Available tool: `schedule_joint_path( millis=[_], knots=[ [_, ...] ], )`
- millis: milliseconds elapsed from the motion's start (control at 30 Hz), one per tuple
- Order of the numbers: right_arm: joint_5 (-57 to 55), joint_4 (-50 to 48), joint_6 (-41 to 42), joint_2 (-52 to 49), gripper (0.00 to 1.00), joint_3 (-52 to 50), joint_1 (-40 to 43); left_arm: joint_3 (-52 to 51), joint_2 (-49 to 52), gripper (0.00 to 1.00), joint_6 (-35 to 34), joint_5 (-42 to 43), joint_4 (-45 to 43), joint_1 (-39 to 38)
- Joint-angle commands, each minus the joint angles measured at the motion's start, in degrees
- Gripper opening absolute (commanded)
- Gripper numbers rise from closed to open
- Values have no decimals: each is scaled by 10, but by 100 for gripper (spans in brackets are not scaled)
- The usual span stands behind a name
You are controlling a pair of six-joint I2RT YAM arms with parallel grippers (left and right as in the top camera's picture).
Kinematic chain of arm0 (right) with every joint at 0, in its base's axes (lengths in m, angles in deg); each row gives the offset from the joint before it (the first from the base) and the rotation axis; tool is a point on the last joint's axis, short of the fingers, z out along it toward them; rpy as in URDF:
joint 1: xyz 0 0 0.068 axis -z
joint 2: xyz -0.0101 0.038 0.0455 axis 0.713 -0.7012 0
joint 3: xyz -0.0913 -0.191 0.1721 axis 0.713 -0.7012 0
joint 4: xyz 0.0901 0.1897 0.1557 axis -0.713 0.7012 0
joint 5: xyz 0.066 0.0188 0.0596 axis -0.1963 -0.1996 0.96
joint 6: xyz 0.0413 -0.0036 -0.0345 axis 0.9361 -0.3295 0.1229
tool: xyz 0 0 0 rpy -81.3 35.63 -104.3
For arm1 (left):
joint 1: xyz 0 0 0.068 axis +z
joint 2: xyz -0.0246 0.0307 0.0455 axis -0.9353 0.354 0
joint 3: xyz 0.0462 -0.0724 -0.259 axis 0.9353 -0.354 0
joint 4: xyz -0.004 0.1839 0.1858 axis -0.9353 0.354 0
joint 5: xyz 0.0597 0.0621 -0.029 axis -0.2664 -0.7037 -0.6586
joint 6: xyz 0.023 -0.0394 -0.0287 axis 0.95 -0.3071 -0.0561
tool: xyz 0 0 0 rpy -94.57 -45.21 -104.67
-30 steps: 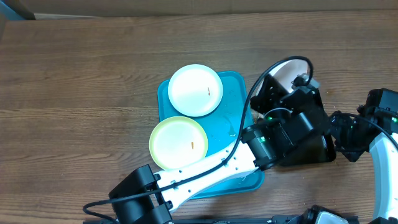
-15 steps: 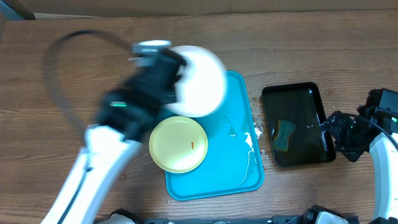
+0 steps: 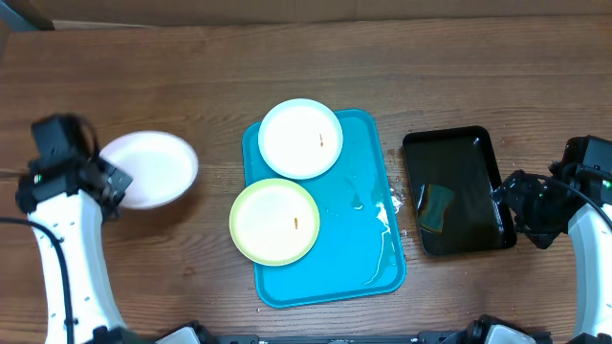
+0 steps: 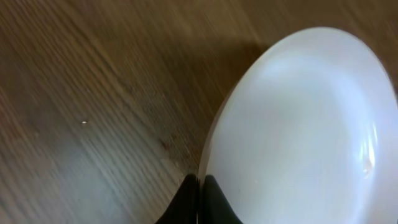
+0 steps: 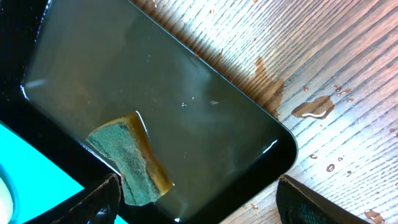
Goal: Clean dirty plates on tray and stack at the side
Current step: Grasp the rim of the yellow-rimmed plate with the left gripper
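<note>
Already one round white plate [image 3: 148,167] is aside, rim pinched in the left end effector [image 4: 199,193] — farther off, on the turquoise plastic tray [image 3: 359,239], a speckled white plate [image 3: 300,139] and a yellow-green-rimmed plate [image 3: 273,222] await cleaning; right end effector [image 5: 198,193] spread.

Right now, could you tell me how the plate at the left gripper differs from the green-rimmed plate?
The held plate is white and looks clean; the green-rimmed plate carries an orange speck. The held plate is off the tray, its rim pinched by the left gripper; the green-rimmed plate lies on the tray. Both are round, shallow, alike in size.
</note>
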Motion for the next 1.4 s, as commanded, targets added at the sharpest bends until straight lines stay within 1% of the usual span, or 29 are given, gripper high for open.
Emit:
schedule_joint_path(
  millis=[0,100,167,200,267,300,367,433,533,567,633,700,767,833,867,933,1067,1133,1200,1233,1267,1300,1367],
  knots=[
    [-3,-2,-2,5,82,5,1,-77,15,4,36,66,-75,49],
    [-3,-1,-2,5,82,5,1,-110,30,4,61,70,-120,61],
    [-3,-1,-2,5,82,5,1,-116,39,4,80,70,-129,61],
    [-3,-1,-2,5,82,5,1,-115,41,6,85,71,-128,60],
    [-3,-2,-2,5,82,5,1,-112,40,21,96,93,-127,60],
    [-3,-1,-2,5,82,5,1,-106,40,32,113,121,-123,60],
    [-3,-2,-2,5,82,5,1,-92,40,47,134,170,-113,60],
    [-3,-2,-2,5,82,5,1,-70,40,52,149,221,-86,57],
    [-3,-2,-2,5,82,5,1,-38,40,57,203,308,-33,30],
    [-3,-2,-2,5,82,5,1,-35,40,59,217,315,-18,17],
    [-3,-1,-3,5,82,5,1,-36,41,62,252,314,21,-38],
    [-3,0,-3,5,82,5,1,-43,41,69,276,311,38,-83],
    [-3,0,-3,5,82,5,1,-52,41,72,284,307,39,-135],
    [-3,1,-2,5,82,5,1,-57,43,68,295,287,31,-181],
    [-3,1,-3,5,82,5,1,-59,44,64,296,263,27,-203],
    [-3,1,-3,5,82,5,1,-64,51,63,292,190,25,-250],
    [-3,1,-3,5,82,5,1,-78,75,63,235,73,23,-307],
    [-3,0,-2,5,82,5,1,-89,93,63,223,57,6,-318],
    [-3,0,-2,5,82,5,1,-94,113,61,223,85,-17,-322],
    [-3,-1,-2,5,82,5,1,-96,123,53,224,106,-25,-323],
    [-3,-1,-2,5,82,5,1,-96,137,38,228,134,-29,-325],
    [-3,-1,-2,5,82,5,1,-96,148,29,228,150,-31,-327],
    [-3,-2,-2,5,82,5,1,-96,163,15,228,176,-35,-328]
  ],
)
